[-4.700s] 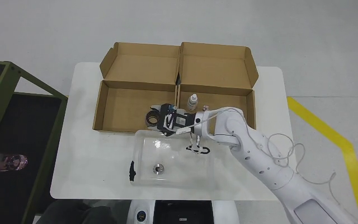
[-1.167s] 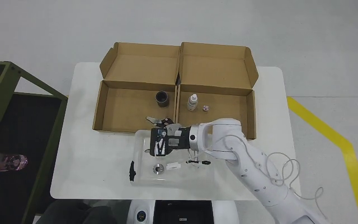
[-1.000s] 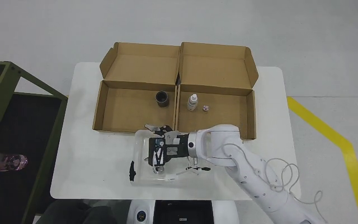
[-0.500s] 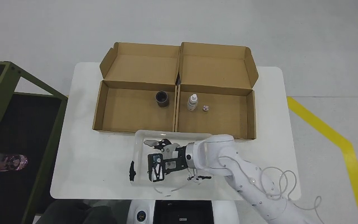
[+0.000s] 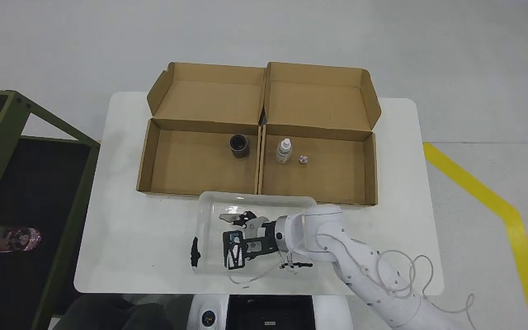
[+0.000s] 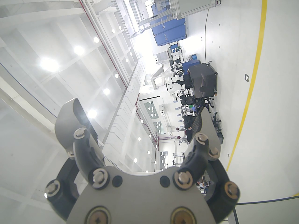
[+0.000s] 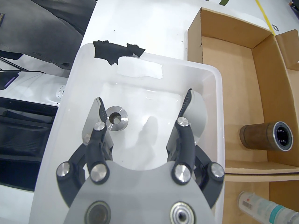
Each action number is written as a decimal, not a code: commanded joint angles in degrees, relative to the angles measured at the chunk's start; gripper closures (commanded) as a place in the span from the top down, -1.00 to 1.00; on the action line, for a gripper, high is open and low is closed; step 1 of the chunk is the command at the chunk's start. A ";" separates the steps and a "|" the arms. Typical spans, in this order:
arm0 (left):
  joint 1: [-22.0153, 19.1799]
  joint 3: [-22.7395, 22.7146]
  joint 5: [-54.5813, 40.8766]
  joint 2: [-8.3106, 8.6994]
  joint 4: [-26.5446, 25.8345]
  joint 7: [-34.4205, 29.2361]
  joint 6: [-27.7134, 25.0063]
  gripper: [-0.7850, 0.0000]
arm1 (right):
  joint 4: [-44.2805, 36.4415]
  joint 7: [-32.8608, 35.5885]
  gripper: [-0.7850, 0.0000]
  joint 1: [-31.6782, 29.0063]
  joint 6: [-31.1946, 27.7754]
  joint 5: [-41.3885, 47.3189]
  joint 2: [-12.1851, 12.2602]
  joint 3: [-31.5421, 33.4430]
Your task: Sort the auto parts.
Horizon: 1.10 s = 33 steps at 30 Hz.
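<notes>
Just beside spread right fingers (image 7: 101, 109), steel ring (image 7: 116, 118)

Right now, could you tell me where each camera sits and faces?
Top view: above the arms, looking down at the table; right arm over the tub.
Left wrist view: on the left wrist, facing ceiling lights; open left gripper shows.
Right wrist view: on the right wrist, facing a metal ring in the tub; open right gripper shows.
Top and right wrist views share the tub and the cylinder.

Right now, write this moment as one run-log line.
right gripper open over ring in bin | left gripper open, empty | bearing in box
</notes>
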 commanded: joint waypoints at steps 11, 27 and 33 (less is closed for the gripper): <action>0.00 0.00 0.00 0.00 0.00 0.00 0.00 1.00 | 1.86 -0.37 0.47 -0.24 -0.10 -1.75 0.05 -2.42; 0.00 0.00 0.00 0.00 0.00 0.00 0.00 1.00 | 6.45 -0.96 0.20 1.03 0.65 -3.10 -0.42 -5.58; 0.00 0.00 0.00 0.00 0.00 0.00 0.00 1.00 | 8.31 -0.87 -0.04 2.07 1.50 -3.46 -0.81 -6.62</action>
